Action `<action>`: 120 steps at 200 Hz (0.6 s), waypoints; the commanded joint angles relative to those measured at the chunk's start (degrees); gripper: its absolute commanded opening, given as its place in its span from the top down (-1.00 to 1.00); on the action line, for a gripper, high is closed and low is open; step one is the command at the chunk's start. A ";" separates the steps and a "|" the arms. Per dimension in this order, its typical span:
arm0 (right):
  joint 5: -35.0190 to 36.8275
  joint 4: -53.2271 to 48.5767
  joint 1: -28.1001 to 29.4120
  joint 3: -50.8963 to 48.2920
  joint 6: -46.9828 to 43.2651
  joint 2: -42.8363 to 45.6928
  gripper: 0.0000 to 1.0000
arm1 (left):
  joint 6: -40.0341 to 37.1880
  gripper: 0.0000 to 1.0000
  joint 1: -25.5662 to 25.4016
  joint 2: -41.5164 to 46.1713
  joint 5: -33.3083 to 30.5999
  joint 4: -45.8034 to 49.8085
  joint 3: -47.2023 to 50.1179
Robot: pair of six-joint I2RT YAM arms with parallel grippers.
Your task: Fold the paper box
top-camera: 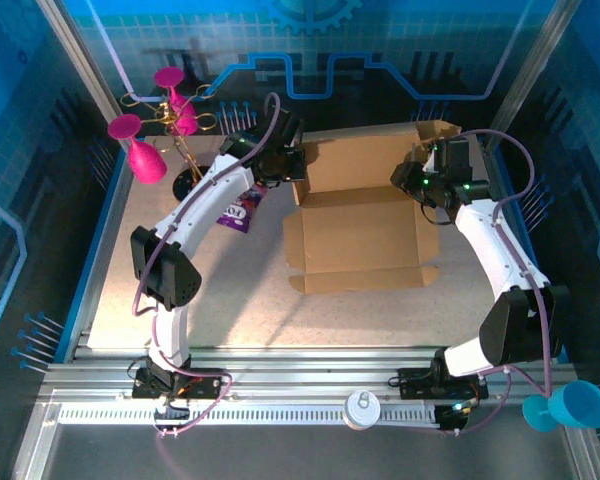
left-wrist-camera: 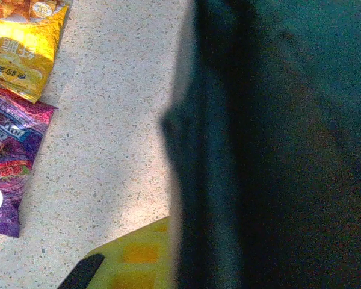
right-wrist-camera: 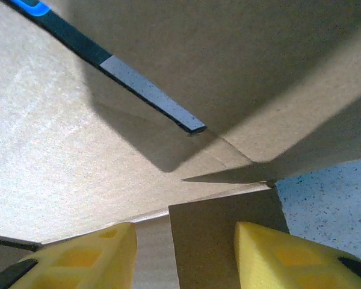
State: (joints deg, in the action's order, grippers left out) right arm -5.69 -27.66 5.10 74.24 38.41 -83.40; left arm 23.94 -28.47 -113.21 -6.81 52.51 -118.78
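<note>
**Cardboard mailer part-folded, both tools at its far corners**

Brown and unprinted, the paper box (top-camera: 365,235) lies open on the right half of the tabletop (top-camera: 230,300), nearer the far edge than the near one. Its broad base panel is flat, with a narrow flap along the near side and a large panel at the back.

The left tool (top-camera: 285,165) is at the box's far left corner. It is shut. The left wrist view shows one yellow finger (left-wrist-camera: 138,259) low in the frame, hard against a dark blurred mass on its right, and I cannot tell whether any cardboard is pinched there. Just right of that arm, on the tabletop, lies a purple snack packet (top-camera: 242,210). The wrist camera also picks up a yellow packet (left-wrist-camera: 18,48) beside it, toward the far left corner.

The right tool (top-camera: 420,180) is at the box's right side, near the far right corner. In the right wrist view its two yellow fingers (right-wrist-camera: 78,259) stand apart. A small cardboard flap (right-wrist-camera: 222,241) sits in the gap, clear of the left finger and close against the right one; the tool has no grip on it. Beyond the flap a crease runs where the box's inner panels meet.

Pink goblets (top-camera: 145,150) hang on a stand at the far left corner.
</note>
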 commanded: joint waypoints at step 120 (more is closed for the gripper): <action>-9.11 5.34 -17.05 9.89 -7.03 11.11 -0.09 | 0.53 1.00 4.69 -0.76 8.39 2.01 -3.08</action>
State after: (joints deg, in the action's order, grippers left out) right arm -9.85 -27.00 -9.02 83.74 34.09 -71.20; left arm 24.08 -24.53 -113.23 -2.22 52.80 -118.91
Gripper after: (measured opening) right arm 0.542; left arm 0.086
